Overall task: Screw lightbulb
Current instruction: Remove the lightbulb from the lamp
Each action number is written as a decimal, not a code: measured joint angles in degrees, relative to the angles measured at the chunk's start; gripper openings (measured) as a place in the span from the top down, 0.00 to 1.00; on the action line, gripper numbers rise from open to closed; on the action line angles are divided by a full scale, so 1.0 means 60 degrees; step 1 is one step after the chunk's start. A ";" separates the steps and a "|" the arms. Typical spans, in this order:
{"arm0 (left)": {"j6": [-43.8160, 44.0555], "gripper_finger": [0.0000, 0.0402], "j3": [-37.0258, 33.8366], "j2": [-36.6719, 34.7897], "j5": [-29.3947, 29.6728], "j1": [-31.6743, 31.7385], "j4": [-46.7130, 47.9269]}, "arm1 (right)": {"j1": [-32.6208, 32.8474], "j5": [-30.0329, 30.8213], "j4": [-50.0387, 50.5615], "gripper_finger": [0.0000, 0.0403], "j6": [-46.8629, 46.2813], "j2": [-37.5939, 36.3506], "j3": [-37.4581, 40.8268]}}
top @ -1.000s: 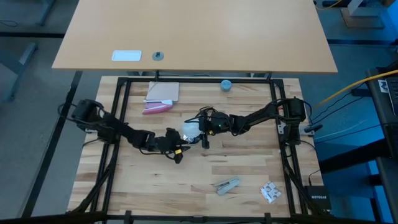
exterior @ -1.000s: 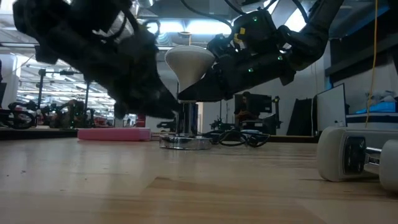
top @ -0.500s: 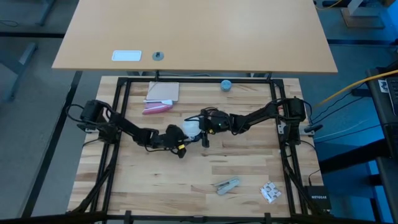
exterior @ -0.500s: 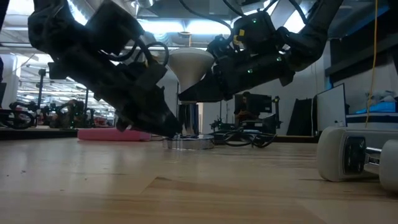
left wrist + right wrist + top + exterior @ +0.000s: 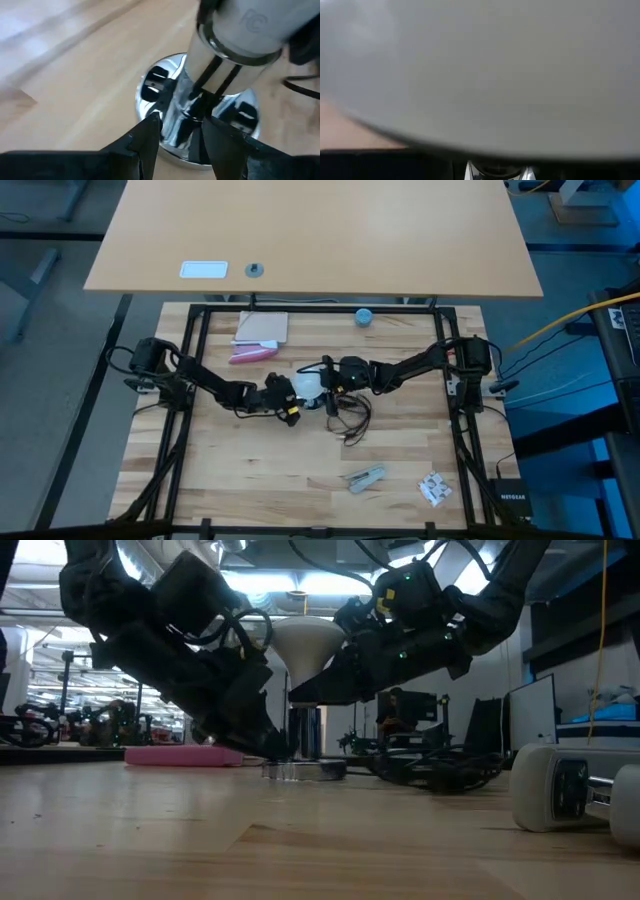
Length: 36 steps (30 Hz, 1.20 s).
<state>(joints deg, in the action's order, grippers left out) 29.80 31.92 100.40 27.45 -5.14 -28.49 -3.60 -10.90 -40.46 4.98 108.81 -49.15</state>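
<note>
A small lamp stands mid-table: a shiny round base (image 5: 303, 770), a chrome stem (image 5: 181, 112) and a socket (image 5: 240, 30) with the white frosted lightbulb (image 5: 305, 643) on top, dome up. My right gripper (image 5: 318, 690) comes from the table's right and is shut on the bulb, which fills the right wrist view (image 5: 480, 75). My left gripper (image 5: 181, 131) is low at the lamp's left. Its open fingers stand close on either side of the stem, just above the base; I cannot tell whether they touch it. The thin black cord (image 5: 350, 416) lies in loops beside the base. My right gripper holds the bulb low down, where it tapers to its narrow neck (image 5: 300, 688), between its two fingers. The fingers come from the table's right, slanting a little downward. The bulb stands upright over the socket. The gripper itself hides the exact place of contact.
A pink object (image 5: 250, 353) and a beige pad (image 5: 262, 327) lie at the far left, and a small blue cup (image 5: 364, 316) at the far edge. A silver tool (image 5: 366, 477) and a white piece (image 5: 434, 488) lie near the front right.
My left gripper has gone down to the lamp's stem, and now straddles it just above the base. The black cord has spread out in loops toward the table's near edge. The bulb and my right gripper have stayed in place.
</note>
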 joint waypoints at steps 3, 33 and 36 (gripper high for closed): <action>-0.0505 0.64 -0.0015 0.0011 0.0096 0.0227 -0.0120 | 0.0000 0.0138 0.0002 0.61 -0.0012 0.0000 0.0000; 0.1600 0.64 -0.0033 -0.2360 -0.0449 -0.1172 0.1172 | 0.0040 0.1278 -0.0091 0.61 -0.0031 -0.0004 0.0000; 0.1640 0.64 -0.0030 -0.1894 -0.0207 -0.1232 0.0393 | 0.0040 0.1388 -0.0249 0.61 -0.0016 -0.0004 0.0001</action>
<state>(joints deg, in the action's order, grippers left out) 39.64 31.74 89.04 26.21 -12.53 -26.14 -3.36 -2.57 -41.95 4.89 108.79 -49.14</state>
